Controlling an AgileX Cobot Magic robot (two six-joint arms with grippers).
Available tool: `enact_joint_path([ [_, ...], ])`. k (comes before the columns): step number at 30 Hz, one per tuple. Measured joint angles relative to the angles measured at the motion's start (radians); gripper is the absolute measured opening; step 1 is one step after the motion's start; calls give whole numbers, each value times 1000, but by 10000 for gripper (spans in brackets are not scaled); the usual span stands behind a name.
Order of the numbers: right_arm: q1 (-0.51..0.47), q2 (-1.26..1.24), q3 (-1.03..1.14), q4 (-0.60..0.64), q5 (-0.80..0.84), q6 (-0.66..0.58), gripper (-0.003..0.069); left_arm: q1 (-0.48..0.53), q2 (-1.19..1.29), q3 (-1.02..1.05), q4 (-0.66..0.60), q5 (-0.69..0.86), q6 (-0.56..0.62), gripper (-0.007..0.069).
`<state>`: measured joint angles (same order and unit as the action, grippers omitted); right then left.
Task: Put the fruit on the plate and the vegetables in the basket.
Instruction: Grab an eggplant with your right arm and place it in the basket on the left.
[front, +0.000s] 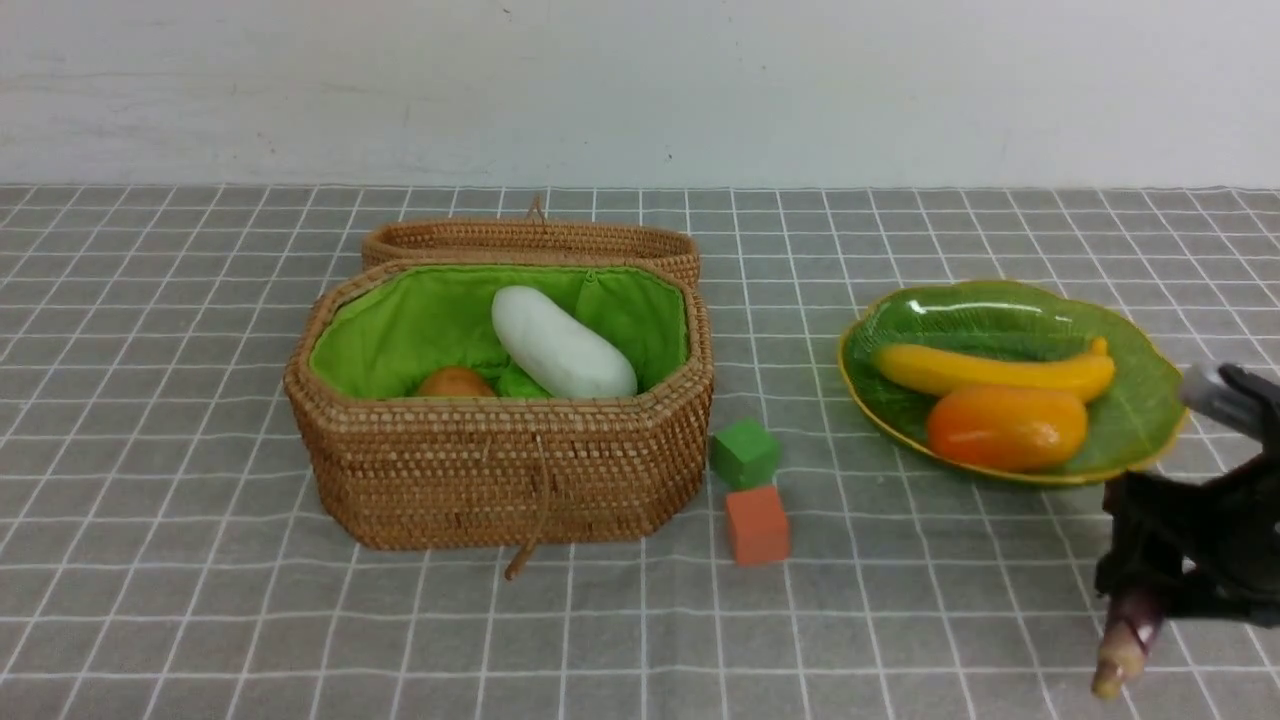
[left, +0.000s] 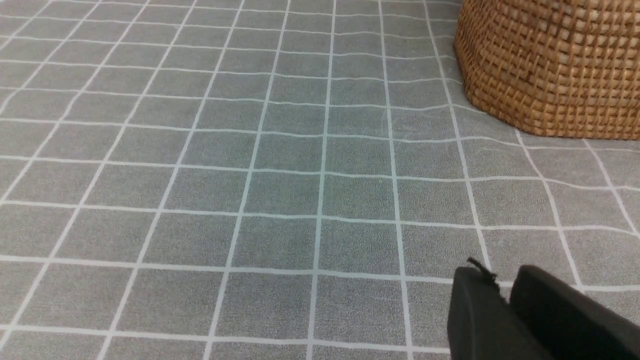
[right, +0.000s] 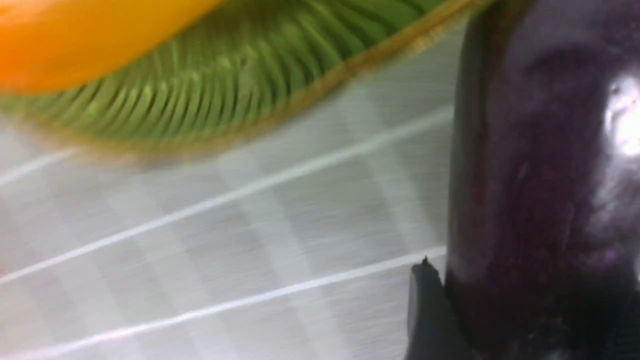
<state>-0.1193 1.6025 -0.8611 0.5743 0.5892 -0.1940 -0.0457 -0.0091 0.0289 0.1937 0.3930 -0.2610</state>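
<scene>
Clearly my right pincer (front: 1150, 590) sat over the eggplant (front: 1125, 640) at the near right of the counter (front: 200, 600), just near of the plate (front: 1150, 425); the wrist view showed one finger against the glossy skin, but I could not tell whether the pinch was firm. I judged the grip should seat across the thick middle before lifting, then clear the plate's rim and both cubes toward the basket (front: 500, 470). My left pincer (left: 505, 310) idled, slightly open.

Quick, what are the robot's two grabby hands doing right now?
Left gripper: fingers slightly open, holding nothing.
Right gripper: fingers around the purple eggplant, beside the plate; a firm hold cannot be told.
</scene>
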Motion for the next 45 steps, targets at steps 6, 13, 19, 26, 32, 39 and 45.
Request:
enact_joint_path([
  [6, 183, -152, -133, 318, -18, -342, 350, 0, 0, 0, 0, 0, 0, 101],
  [13, 438, -31, -439, 424, -26, -572, 350, 0, 0, 0, 0, 0, 0, 104],
  [19, 570, 201, -714, 431, -12, -636, 350, 0, 0, 0, 0, 0, 0, 111],
  [26, 645, 457, -987, 409, -5, -640, 350, 0, 0, 0, 0, 0, 0, 113],
  [32, 676, 513, -1044, 334, -9, -632, 398, 0, 0, 0, 0, 0, 0, 113],
  [39, 652, 495, -1048, 174, 122, -500, 672, 0, 0, 0, 0, 0, 0, 124],
  [45, 496, 350, -1048, -78, 356, -204, 625, 0, 0, 0, 0, 0, 0, 125],
])
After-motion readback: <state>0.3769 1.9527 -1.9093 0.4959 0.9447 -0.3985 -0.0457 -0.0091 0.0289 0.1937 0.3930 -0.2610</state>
